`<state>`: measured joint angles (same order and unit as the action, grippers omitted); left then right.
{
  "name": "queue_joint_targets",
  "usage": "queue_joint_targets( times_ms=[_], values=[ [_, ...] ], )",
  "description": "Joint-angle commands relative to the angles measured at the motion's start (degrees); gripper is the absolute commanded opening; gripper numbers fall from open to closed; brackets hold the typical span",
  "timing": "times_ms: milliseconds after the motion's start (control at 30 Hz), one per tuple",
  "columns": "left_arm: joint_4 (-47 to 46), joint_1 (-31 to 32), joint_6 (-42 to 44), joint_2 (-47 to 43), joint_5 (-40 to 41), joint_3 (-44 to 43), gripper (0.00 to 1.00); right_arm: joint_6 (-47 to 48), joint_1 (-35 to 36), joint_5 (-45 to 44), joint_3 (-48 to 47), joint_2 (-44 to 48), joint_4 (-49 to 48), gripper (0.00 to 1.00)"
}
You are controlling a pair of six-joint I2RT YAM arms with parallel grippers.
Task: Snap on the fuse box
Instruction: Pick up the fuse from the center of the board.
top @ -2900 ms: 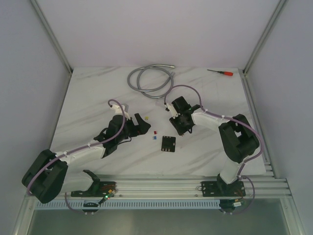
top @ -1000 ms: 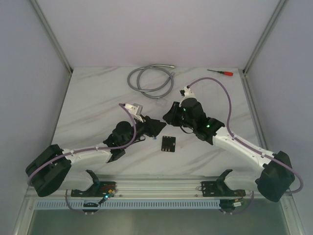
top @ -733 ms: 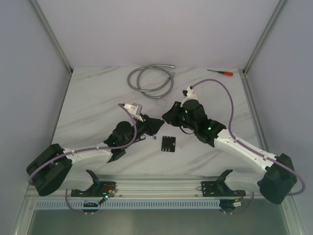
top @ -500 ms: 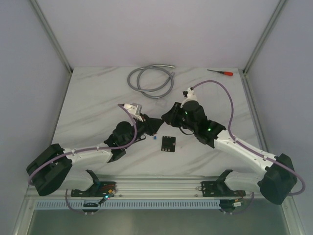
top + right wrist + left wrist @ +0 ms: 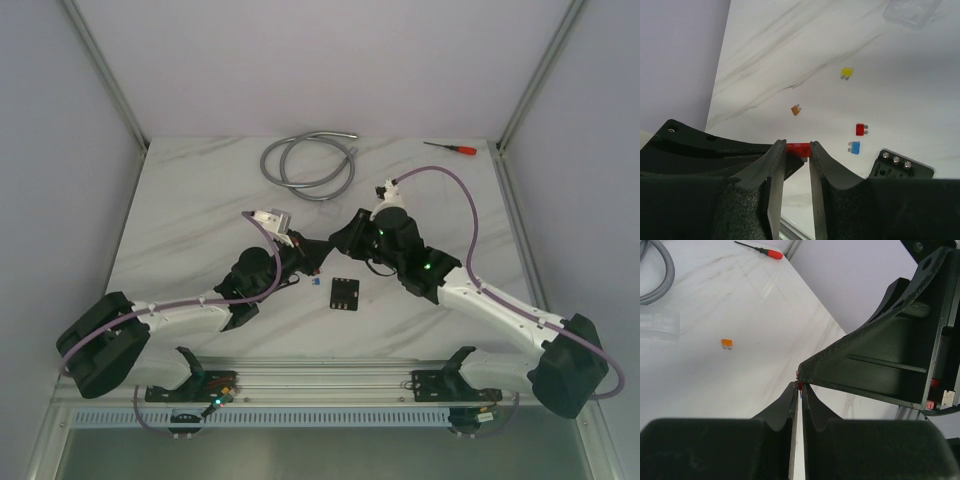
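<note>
The black fuse box [image 5: 345,293] lies flat on the marble table in front of both grippers, untouched; its corner also shows in the right wrist view [image 5: 902,167]. My right gripper [image 5: 340,243] [image 5: 797,146] is shut on a small red fuse [image 5: 797,146], held above the table. My left gripper [image 5: 316,256] [image 5: 800,386] meets it tip to tip. Its fingers are closed to a thin slit, with the red fuse [image 5: 799,385] pinched at their very tips.
Loose fuses lie on the table: yellow [image 5: 846,73], orange [image 5: 796,109], red [image 5: 861,129] and blue [image 5: 854,147]. A clear plastic cover [image 5: 912,10] sits farther back. A coiled grey hose [image 5: 305,165] and a red-handled screwdriver [image 5: 452,148] lie at the far edge.
My left gripper's jaws have closed from well apart down onto the red fuse at the right gripper's tips. Both arms have barely shifted; the fuse box has not moved.
</note>
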<state>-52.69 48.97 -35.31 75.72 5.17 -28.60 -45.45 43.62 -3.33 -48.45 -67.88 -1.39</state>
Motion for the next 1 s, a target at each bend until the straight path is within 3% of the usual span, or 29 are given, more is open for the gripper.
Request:
queue_joint_targets(
  times_ms=[0,167,333,467,567,767,867,967],
  values=[
    [-3.6,0.3,0.4,0.6,0.1,-1.8,0.11,-1.5,0.9,-0.3,1.0,1.0,-1.9,0.27],
    [-3.3,0.4,0.5,0.7,0.4,-1.8,0.02,-2.0,0.9,-0.1,2.0,1.3,-3.1,0.28],
    [-1.7,0.3,0.8,0.2,1.3,-1.8,0.00,-0.8,0.9,-0.7,2.6,2.0,-4.7,0.37],
    [0.4,-0.1,2.8,-1.6,1.4,-1.2,0.00,5.2,-0.2,0.9,2.5,4.4,-7.0,0.47],
    [3.8,-2.4,5.2,-3.0,-3.3,-1.8,0.00,13.4,-3.0,7.6,1.2,5.5,-6.9,0.49],
    [6.9,-9.0,7.3,-5.7,-22.2,-2.6,0.00,25.5,-11.4,28.7,0.9,8.7,-7.2,0.49],
    [9.4,-10.2,9.5,-6.6,-30.8,-4.3,0.00,31.1,-13.8,40.8,0.3,8.9,-6.8,0.49],
    [12.9,-10.6,11.9,-7.3,-37.5,-6.7,0.00,34.3,-15.1,47.0,-0.5,9.0,-6.2,0.45]
  ],
)
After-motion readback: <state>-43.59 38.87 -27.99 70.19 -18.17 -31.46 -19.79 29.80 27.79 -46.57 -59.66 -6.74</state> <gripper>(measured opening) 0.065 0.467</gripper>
